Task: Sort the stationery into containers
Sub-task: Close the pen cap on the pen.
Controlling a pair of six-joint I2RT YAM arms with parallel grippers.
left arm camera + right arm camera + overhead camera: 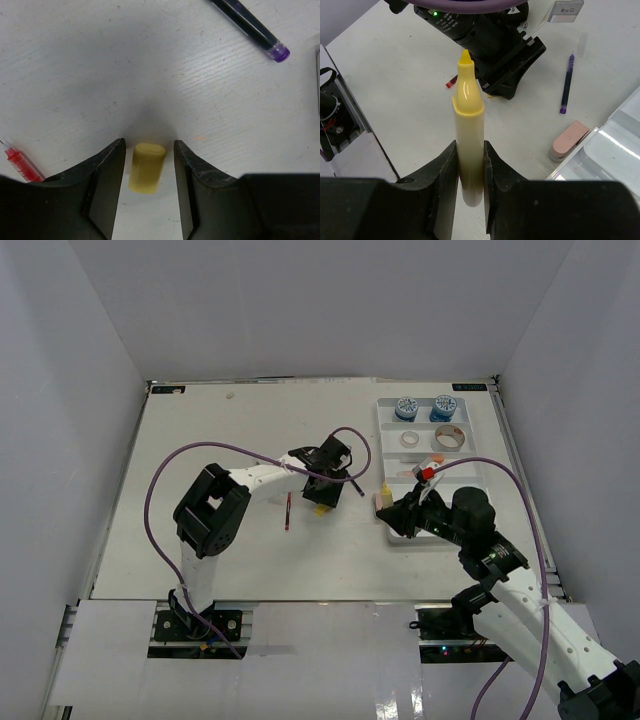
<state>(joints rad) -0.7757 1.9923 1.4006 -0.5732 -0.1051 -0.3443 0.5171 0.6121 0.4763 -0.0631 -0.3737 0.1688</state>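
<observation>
A short yellow cap-like piece (146,167) lies on the table between the fingers of my left gripper (148,150). The jaws are open, with a small gap on each side of it. In the top view the left gripper (322,485) hovers at mid-table over that piece (320,508). My right gripper (469,147) is shut on a yellow highlighter (468,115), its tip pointing away from the wrist. That gripper (397,510) sits by the left edge of the white divided tray (470,475). Two blue-white tubs (406,407) and two tape rolls (449,436) lie in the tray.
A red pen (288,511) lies left of the yellow piece, and a dark pen with a purple end (250,27) lies beyond it. A pink eraser (570,140) rests on the table against the tray's edge (615,145). White walls enclose the table.
</observation>
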